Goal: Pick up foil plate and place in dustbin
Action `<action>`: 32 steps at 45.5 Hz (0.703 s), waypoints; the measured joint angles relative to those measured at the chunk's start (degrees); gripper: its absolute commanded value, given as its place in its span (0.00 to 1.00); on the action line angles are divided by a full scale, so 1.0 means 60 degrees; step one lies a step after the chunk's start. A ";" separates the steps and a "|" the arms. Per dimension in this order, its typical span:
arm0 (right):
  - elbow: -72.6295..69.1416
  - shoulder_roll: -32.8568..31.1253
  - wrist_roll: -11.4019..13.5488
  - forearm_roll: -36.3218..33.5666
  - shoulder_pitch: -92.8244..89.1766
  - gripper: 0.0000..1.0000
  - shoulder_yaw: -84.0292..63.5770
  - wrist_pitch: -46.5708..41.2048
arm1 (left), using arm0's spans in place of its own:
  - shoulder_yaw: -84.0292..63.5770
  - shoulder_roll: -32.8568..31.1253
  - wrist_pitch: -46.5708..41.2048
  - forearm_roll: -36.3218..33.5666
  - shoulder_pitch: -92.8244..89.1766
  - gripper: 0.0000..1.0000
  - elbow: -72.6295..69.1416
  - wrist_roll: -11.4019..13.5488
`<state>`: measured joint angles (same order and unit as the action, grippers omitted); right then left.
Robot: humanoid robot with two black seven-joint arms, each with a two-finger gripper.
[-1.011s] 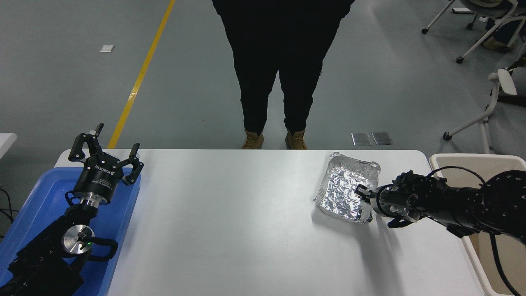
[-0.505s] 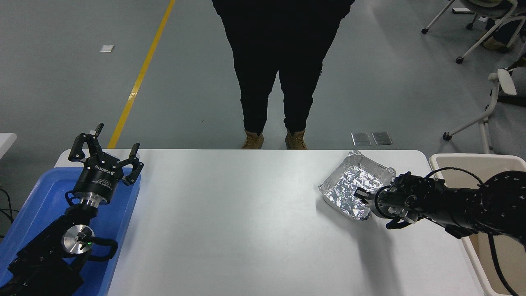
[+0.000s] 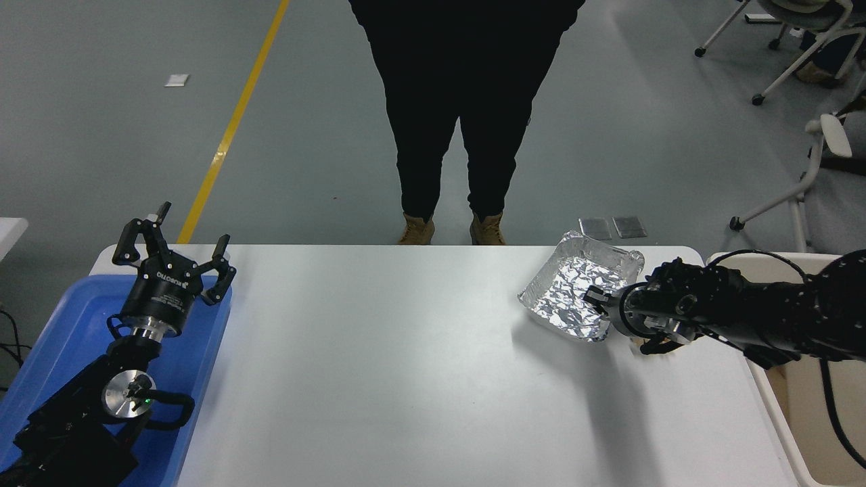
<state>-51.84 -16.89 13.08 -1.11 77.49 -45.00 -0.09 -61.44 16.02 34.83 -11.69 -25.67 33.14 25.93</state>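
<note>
We are pinching the foil plate [image 3: 578, 287] by its near rim with our right end effector [image 3: 601, 306] — tilted above the worktop [image 3: 406, 379], beside the dustbin [image 3: 805, 433].

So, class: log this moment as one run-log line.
right gripper: shut on foil plate, lifted, tilted | dustbin: at table's right, plate not in | left gripper: open, parked over blue tray

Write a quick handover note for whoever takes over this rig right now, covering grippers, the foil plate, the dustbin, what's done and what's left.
Right gripper: shut on the near right rim of the foil plate, which is tilted and lifted off the white table.
Left gripper: open, parked over the blue tray.
Dustbin: past the table's right edge, under the right arm.
Done: plate grasped and raised.
Left: carry it right over the dustbin and release.
A person stands at the far side.
</note>
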 measured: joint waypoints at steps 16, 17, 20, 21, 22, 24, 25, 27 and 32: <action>-0.2362 -0.2421 0.0067 0.0092 0.3107 0.00 -0.0479 -0.1074 | 0.0000 0.0000 -0.0003 0.0001 0.0000 0.98 -0.0001 0.0000; -0.2545 -0.2594 0.0067 0.0086 0.3396 0.00 -0.0574 -0.1207 | 0.0000 0.0000 -0.0003 0.0000 0.0001 0.98 -0.0001 -0.0001; -0.2899 -0.3029 0.0070 0.0111 0.4172 0.00 -0.0814 -0.1526 | 0.0000 0.0001 -0.0004 0.0000 0.0001 0.98 -0.0002 -0.0001; -0.2997 -0.3137 0.0070 0.0105 0.4390 0.00 -0.0878 -0.1624 | 0.0000 0.0000 -0.0004 0.0001 0.0000 0.98 -0.0002 0.0000; -0.3083 -0.3240 0.0070 0.0109 0.4599 0.00 -0.0949 -0.1731 | 0.0000 0.0000 -0.0004 0.0001 0.0001 0.98 -0.0001 0.0000; -0.3271 -0.3513 0.0068 0.0117 0.5135 0.00 -0.1133 -0.2028 | 0.0000 0.0000 -0.0004 0.0003 0.0000 0.98 -0.0001 0.0000; -0.3324 -0.3610 0.0072 0.0124 0.5340 0.00 -0.1194 -0.2129 | 0.0000 0.0000 -0.0004 0.0000 0.0000 0.98 -0.0002 0.0000; -0.3449 -0.3814 0.0073 0.0124 0.5815 0.00 -0.1354 -0.2401 | 0.0000 0.0000 -0.0004 0.0001 0.0000 0.98 -0.0001 0.0000; -0.3649 -0.4212 0.0069 0.0129 0.6758 0.00 -0.1648 -0.2936 | 0.0000 0.0003 -0.0004 0.0000 0.0001 0.98 -0.0002 0.0000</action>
<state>-73.73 -42.17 13.49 -0.33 118.04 -54.89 -17.71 -61.43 16.04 34.81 -11.70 -25.66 33.13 25.93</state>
